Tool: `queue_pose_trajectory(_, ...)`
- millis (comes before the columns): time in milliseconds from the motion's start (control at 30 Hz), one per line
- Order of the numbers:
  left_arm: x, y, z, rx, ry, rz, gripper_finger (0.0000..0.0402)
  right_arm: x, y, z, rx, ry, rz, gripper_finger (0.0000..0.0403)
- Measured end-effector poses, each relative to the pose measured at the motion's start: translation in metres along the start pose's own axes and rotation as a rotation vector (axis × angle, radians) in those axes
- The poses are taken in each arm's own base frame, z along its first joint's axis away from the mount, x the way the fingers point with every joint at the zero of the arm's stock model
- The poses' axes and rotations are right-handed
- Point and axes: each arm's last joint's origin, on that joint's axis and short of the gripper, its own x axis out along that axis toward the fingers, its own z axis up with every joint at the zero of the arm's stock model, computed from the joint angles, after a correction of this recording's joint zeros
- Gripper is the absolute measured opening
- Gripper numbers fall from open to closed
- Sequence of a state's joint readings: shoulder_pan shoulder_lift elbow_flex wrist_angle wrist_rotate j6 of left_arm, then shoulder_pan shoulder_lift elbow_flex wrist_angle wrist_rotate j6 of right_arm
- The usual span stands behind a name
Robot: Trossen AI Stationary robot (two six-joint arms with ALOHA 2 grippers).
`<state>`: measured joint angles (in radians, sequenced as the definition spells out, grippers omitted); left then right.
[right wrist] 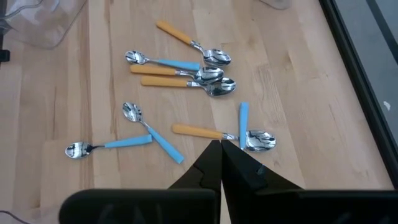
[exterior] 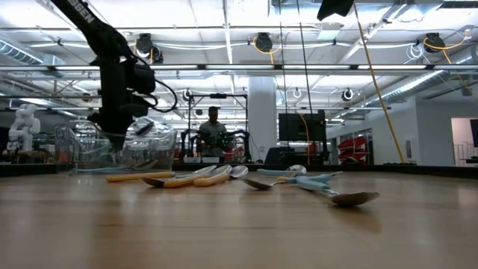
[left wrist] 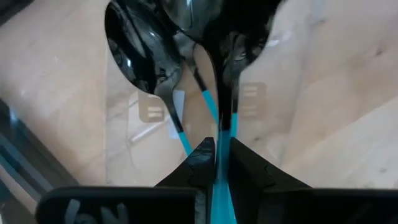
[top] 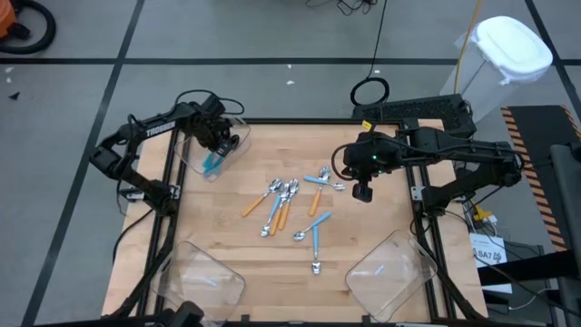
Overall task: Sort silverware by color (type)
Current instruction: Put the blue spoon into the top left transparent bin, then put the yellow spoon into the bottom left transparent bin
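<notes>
The silverware lies loose at the table's middle (top: 290, 204): silver-bowled spoons with orange or light-blue handles (right wrist: 186, 74). My left gripper (top: 216, 156) (left wrist: 217, 155) hangs over the clear bin (top: 195, 154) at the far left corner, shut on a black-bowled spoon with a light-blue handle (left wrist: 239, 43). Another black spoon with a blue handle (left wrist: 140, 62) lies on the bin's floor beside it. My right gripper (top: 363, 191) (right wrist: 221, 155) is shut, holds nothing, and hovers above the spoons at the pile's right side. My left gripper pinches the spoon's light-blue handle (left wrist: 219, 134) between its two fingers, coming from above and pointing down. The spoon lies roughly level between the fingers with its black bowl out to the side, over the bin. Whether the bowl touches the spoons under it, I cannot tell.
Two more clear bins stand at the near left (top: 204, 277) and near right (top: 390, 277) corners. Bare wood lies between the pile and the bins. A black frame (top: 427, 236) runs along the table's edges. Far behind the table a person (exterior: 213, 131) stands in the room.
</notes>
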<state>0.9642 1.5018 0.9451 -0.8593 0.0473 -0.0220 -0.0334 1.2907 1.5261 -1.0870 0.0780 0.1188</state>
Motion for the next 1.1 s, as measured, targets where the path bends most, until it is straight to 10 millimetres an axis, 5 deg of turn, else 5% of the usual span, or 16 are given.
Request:
queue_pose_trajectory(267,0.017,0.0,0.002,-0.011,0.077,0.001,0.0061,0.0,0.0,0.0,0.0,0.0,0.0,0.0)
queue_pose_trajectory(567,0.014,0.0,0.002,-0.007,0.101,-0.005,0.0063,0.0,0.0,0.0,0.0,0.0,-0.004,0.0)
queue_pose_trajectory(1100,-0.065,-0.035,0.042,0.148,-0.133,-0.054,0.0063,0.0,0.0,0.0,0.0,0.001,-0.004,0.0)
